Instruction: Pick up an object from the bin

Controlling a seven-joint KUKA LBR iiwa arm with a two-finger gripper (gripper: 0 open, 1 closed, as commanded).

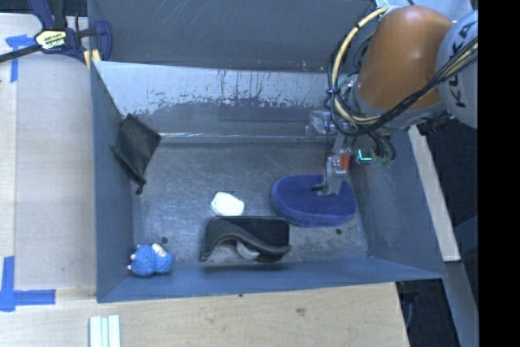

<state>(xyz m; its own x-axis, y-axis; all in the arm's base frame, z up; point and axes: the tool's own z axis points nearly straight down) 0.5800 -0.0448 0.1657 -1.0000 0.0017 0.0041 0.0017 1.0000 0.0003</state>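
in the grey bin [244, 28] the gripper [332, 184] touches a blue round dish [305, 207] (clamped or not is unclear).

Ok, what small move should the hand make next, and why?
Probably ease the hand straight down a little: it hangs over the right part of the blue round dish, contact unclear. The white lump and black curved piece lie apart to its left.

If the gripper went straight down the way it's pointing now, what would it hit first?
Most likely the flat blue round dish on the right of the bin floor. The gripper points down onto its right half and may already touch it; depth is unclear from above.
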